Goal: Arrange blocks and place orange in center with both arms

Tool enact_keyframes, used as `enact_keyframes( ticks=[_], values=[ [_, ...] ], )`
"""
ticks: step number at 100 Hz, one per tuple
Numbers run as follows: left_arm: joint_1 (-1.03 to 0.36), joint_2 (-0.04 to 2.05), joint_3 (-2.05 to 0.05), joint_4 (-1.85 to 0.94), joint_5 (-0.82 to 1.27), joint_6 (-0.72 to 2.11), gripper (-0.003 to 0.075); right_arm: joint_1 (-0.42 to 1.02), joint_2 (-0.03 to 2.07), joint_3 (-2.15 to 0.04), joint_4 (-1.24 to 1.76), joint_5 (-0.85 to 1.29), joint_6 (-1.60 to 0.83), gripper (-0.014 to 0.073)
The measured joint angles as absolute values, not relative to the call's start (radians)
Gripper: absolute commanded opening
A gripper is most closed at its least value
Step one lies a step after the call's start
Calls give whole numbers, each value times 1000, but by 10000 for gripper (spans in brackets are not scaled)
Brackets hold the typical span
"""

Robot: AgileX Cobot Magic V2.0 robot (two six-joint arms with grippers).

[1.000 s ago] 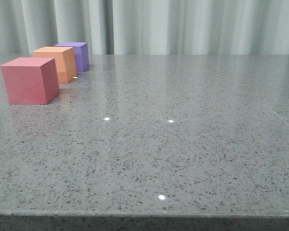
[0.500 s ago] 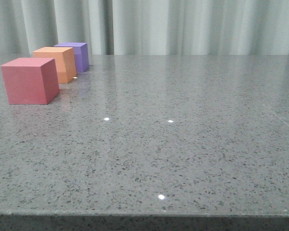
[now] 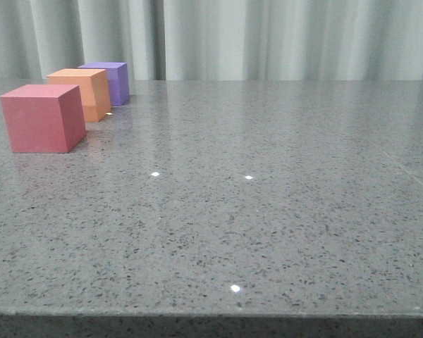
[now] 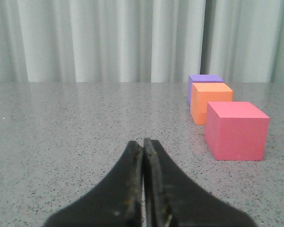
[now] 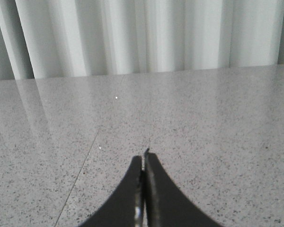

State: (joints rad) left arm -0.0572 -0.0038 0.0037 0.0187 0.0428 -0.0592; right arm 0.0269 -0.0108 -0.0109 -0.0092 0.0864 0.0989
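Three cubes stand in a row at the table's far left in the front view: the red-pink cube (image 3: 42,117) nearest, the orange cube (image 3: 81,94) behind it, the purple cube (image 3: 108,82) farthest. They also show in the left wrist view: red-pink cube (image 4: 235,130), orange cube (image 4: 210,101), purple cube (image 4: 204,80). My left gripper (image 4: 143,142) is shut and empty, low over the table, short of the red-pink cube and to one side of the row. My right gripper (image 5: 144,157) is shut and empty over bare table. Neither gripper shows in the front view.
The grey speckled table (image 3: 254,211) runs back to a pale pleated curtain (image 3: 268,39). Its front edge (image 3: 211,315) lies at the bottom of the front view. A thin seam line (image 5: 78,184) crosses the table beside my right gripper.
The front view has shifted very slightly; the three cubes have not moved on the table.
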Motion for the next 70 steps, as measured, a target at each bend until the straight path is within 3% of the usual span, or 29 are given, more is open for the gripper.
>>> enact_keyframes(
  ticks=[70],
  values=[
    [-57, -4, 4, 19, 43, -59, -20, 27, -12, 28, 0, 22, 94, -69]
  ],
)
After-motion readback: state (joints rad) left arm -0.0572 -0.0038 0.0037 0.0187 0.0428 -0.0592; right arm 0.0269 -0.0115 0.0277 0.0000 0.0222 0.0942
